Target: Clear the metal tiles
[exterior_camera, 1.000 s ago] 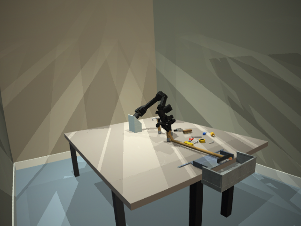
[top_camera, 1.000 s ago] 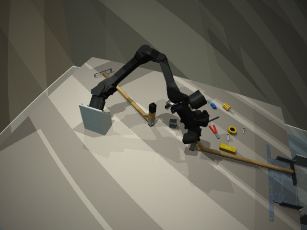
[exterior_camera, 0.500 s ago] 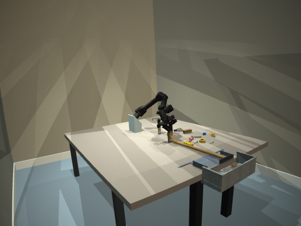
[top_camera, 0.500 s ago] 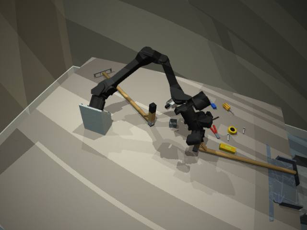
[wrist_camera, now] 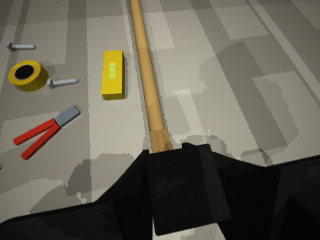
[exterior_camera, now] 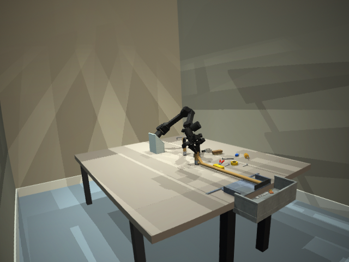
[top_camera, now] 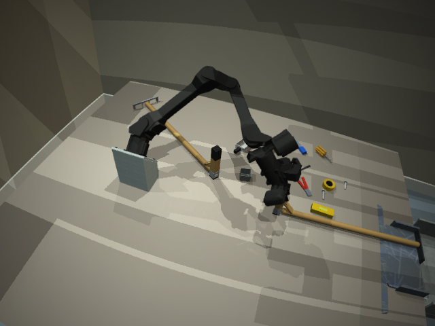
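Observation:
My gripper (top_camera: pixel 280 202) (exterior_camera: pixel 197 153) (wrist_camera: pixel 165 151) is shut on the upright, black-capped grip of the long scraper. The scraper's wooden handle (top_camera: pixel 351 227) (exterior_camera: pixel 225 170) (wrist_camera: pixel 146 70) runs from the gripper to the steel plate. Its dark blade (top_camera: pixel 421 254) (exterior_camera: pixel 262 183) stands at the plate's far end, beside the box. The steel bench plate (top_camera: pixel 400 261) (exterior_camera: pixel 239 186) shows no tiles on its visible part; the strip behind the blade is hidden. The grey catch box (exterior_camera: pixel 245 207) hangs at the table's edge, with several pale tiles (exterior_camera: pixel 261 195) and an orange piece (exterior_camera: pixel 271 191) inside.
A second long wooden tool (top_camera: pixel 184 142) lies near the arm's base, its grip upright. Beside the scraper handle lie a yellow level (top_camera: pixel 322 210) (wrist_camera: pixel 113 75), red pliers (top_camera: pixel 304 185) (wrist_camera: pixel 42 132), yellow tape (top_camera: pixel 328 184) (wrist_camera: pixel 28 75) and screws. A small dark box (top_camera: pixel 245 174) stands nearer the base.

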Robot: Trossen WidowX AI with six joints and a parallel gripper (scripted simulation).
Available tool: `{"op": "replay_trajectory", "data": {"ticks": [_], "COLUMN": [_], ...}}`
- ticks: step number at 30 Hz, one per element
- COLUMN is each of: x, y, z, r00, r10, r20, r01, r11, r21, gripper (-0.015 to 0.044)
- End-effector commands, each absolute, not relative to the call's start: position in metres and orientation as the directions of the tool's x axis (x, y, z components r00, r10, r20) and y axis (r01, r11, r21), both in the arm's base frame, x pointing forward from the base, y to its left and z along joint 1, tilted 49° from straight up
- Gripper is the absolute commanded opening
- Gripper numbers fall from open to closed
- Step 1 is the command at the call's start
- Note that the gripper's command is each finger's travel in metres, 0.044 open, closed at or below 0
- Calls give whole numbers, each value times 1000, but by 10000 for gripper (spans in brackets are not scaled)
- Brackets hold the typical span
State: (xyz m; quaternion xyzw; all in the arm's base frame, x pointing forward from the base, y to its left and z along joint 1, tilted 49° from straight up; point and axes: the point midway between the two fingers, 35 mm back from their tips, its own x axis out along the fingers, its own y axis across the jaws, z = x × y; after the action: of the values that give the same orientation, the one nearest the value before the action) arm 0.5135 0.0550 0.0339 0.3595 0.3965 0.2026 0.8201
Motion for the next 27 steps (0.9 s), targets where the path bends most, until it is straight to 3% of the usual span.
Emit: {"op": "replay_trajectory", "data": {"ticks": [1, 27], "x": [514, 483], "y": [54, 50], "z": [35, 38], "r00": [608, 609], "r10": [615, 613], "r20": [-502, -503], "r01": [-47, -45], "r11": [659, 660], "r21": [750, 750], "gripper": [0, 0]}}
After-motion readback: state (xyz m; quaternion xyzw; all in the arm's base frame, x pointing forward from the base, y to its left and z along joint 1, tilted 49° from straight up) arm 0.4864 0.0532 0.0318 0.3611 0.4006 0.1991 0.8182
